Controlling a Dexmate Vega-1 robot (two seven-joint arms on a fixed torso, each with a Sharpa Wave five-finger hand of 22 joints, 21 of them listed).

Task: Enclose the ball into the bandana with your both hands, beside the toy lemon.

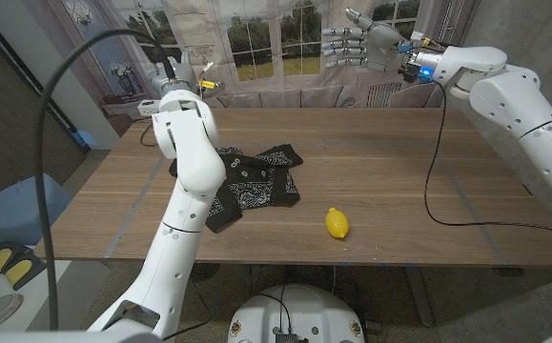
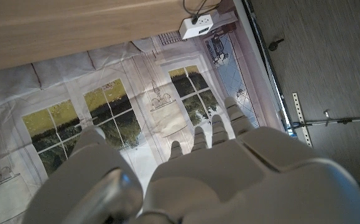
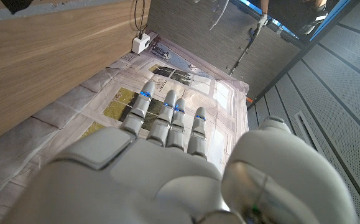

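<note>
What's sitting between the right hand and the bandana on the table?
Nothing visible. The right hand is raised open above the table's far edge, and only bare table lies between it and the bandana. The toy lemon sits nearer, off that line.

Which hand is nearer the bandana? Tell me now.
Left. The left hand is raised over the table's far edge just behind the bandana; the right hand is up high, far off to the other side.

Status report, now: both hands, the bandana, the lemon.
Left hand and right hand raised, open, holding nothing. Black patterned cloth bandana bunched mid-table; ball not seen. Yellow toy lemon beside it, apart. Left arm overhangs bandana.
</note>
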